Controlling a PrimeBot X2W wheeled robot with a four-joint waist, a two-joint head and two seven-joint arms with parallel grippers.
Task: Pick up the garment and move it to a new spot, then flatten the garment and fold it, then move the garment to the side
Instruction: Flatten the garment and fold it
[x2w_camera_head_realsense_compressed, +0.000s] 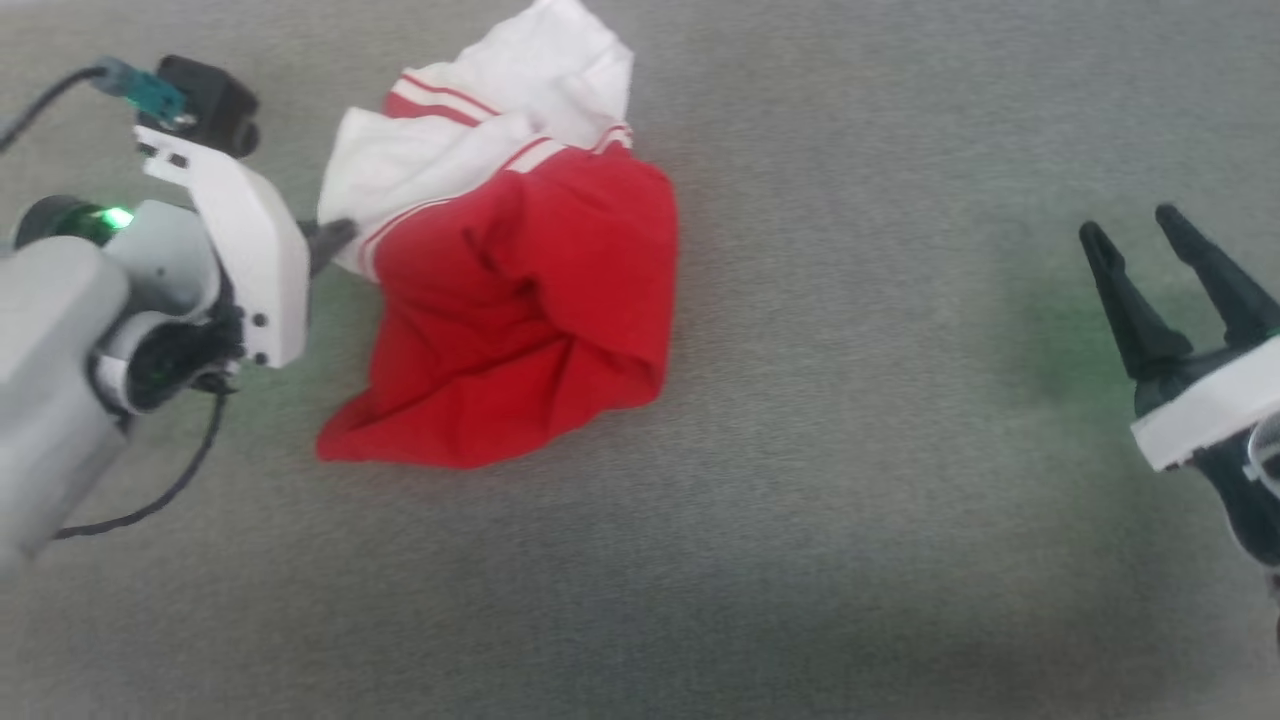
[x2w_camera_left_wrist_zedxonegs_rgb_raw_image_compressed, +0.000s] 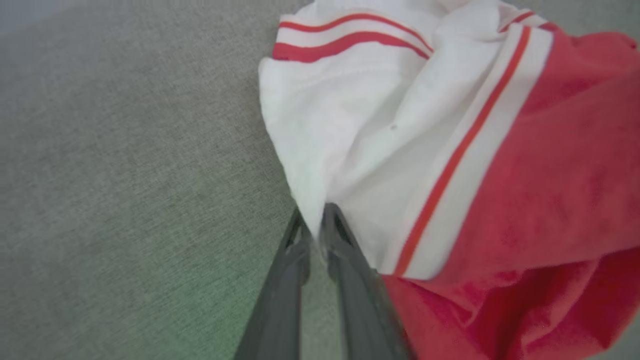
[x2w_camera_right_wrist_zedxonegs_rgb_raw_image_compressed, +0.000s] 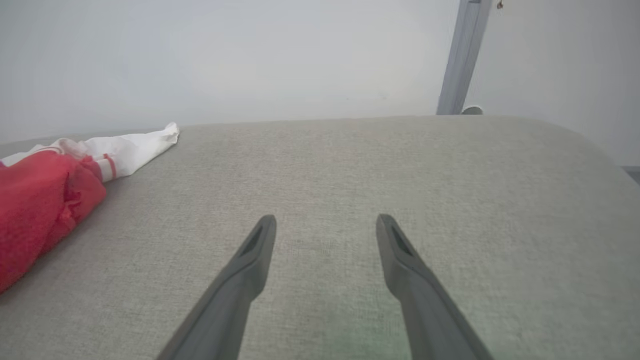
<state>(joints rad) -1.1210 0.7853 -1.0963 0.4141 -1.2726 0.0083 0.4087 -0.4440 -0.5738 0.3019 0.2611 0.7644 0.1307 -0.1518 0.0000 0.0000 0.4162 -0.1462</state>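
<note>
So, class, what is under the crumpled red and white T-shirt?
The garment lies bunched on the grey fabric surface, which shows all around it. The left claw pinches its white edge. Anything beneath its folds is covered.

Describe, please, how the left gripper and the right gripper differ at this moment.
The left gripper is shut, pinching the white edge of the garment; the right gripper is open and holds nothing. The left gripper sits at the garment's side, the right gripper well apart from it over the grey surface. Both have two long dark fingers.
</note>
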